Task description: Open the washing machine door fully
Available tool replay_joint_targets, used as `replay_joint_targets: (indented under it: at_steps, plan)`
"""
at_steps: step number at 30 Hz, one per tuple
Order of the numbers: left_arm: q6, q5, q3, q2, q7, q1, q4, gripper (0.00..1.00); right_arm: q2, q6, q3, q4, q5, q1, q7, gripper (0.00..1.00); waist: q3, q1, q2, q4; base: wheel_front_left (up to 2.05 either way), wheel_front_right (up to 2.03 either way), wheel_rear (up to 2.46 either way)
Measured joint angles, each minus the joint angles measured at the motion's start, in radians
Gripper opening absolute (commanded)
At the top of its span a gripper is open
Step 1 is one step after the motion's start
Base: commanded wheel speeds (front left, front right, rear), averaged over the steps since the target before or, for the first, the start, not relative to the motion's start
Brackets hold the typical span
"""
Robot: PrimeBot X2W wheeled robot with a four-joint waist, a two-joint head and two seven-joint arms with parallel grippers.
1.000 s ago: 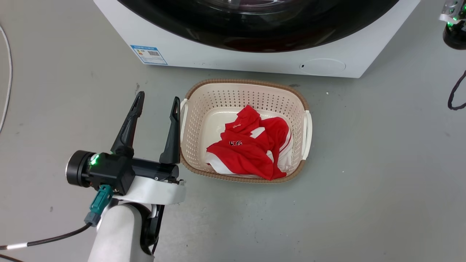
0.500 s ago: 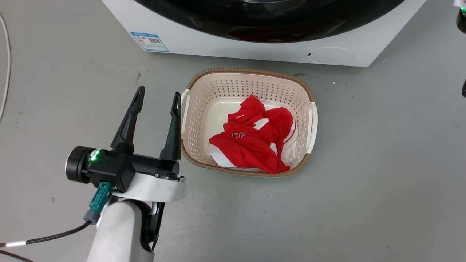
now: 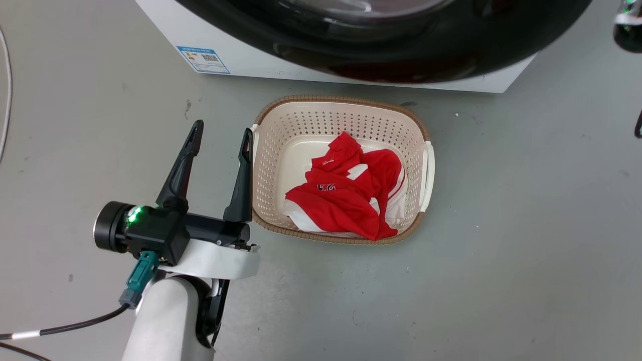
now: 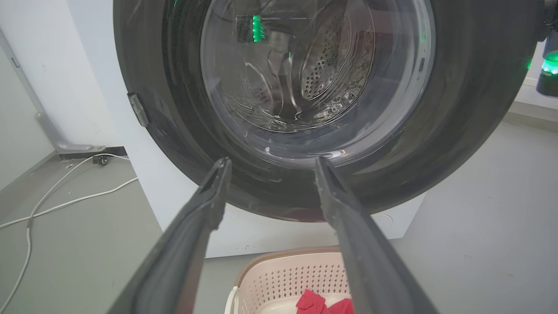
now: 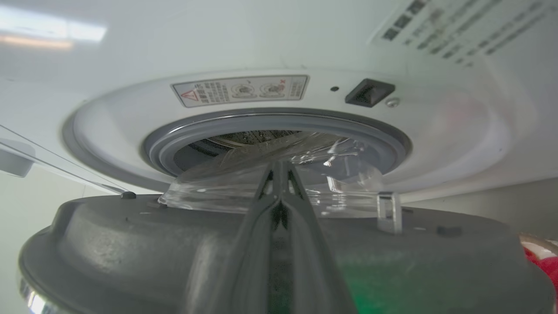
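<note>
Here's the big white box-shaped washing machine (image 3: pixel 256 62) at the top of the head view, blue energy sticker (image 3: pixel 203 60) on its lower left corner. The very large round glossy black door (image 3: pixel 451 50) stands off the white front, partly open, its lower right edge hanging out past the cabinet.

Over to the right wrist view: the right claw (image 5: pixel 279 168) has its two dark fingers pressed together, nothing seen between them. They lie across the door's grey inner face (image 5: pixel 109 244), tips up against the clear bulging glass bowl window (image 5: pixel 244 187). Beyond it, a gap, then the grey rubber gasket (image 5: pixel 279 120) ringing the steel drum opening in the machine's front (image 5: pixel 130 56). A warning label (image 5: pixel 239 90) sits above the ring and a dark latch socket (image 5: pixel 369 92) beside that.

The left claw (image 3: pixel 222 128) hangs low on the left, fingers spread wide apart and empty, pointing up the view. Its inner finger is just beside the left rim of the cream perforated laundry basket (image 3: pixel 311 130). A crumpled red and white garment (image 3: pixel 346 200) lies in that basket, which sits on the grey floor (image 3: pixel 501 250) right below the door.

From the left wrist, the left claw (image 4: pixel 272 160) looks straight at the door's black outer ring (image 4: pixel 457 109). Drum holes show through the glass (image 4: pixel 305 65). A white cable (image 4: pixel 65 203) trails on the floor to the left.
</note>
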Motion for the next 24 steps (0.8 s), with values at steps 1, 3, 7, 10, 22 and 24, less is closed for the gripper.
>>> replay_joint_targets:
  at_steps: [1,3,7,10,22,24]
  plan:
    - [0.000,0.000,0.000,0.000,0.000,0.000,0.001,1.00,0.000,0.000,0.002,-0.007,0.002,0.008,0.020,0.00,-0.002,0.0000,0.0000,-0.001,0.00,0.00,0.00]
    - [0.000,0.000,0.000,0.000,0.000,0.000,0.002,1.00,0.007,0.000,0.010,-0.023,0.006,0.028,0.054,0.00,-0.007,0.0000,0.0000,-0.003,0.00,0.00,0.00]
    - [0.003,0.000,0.000,0.000,0.000,0.000,0.008,1.00,0.016,0.000,0.017,-0.051,0.019,0.070,0.103,0.00,-0.022,0.0000,0.0000,-0.009,0.00,0.00,0.00]
    - [0.003,0.000,0.000,0.000,0.000,0.002,0.013,1.00,0.013,0.000,0.017,-0.072,0.028,0.103,0.131,0.00,-0.039,-0.0001,0.0000,-0.014,0.00,0.00,0.00]
    - [0.007,0.005,-0.004,0.000,0.000,0.038,0.040,1.00,0.035,0.000,0.031,-0.172,0.067,0.277,0.225,0.00,-0.137,-0.0001,-0.0001,-0.032,0.00,0.00,0.00]
    - [0.007,0.005,-0.004,0.000,0.000,0.052,0.046,1.00,0.045,0.000,0.035,-0.193,0.071,0.312,0.233,0.00,-0.157,-0.0001,0.0000,-0.036,0.00,0.00,0.00]
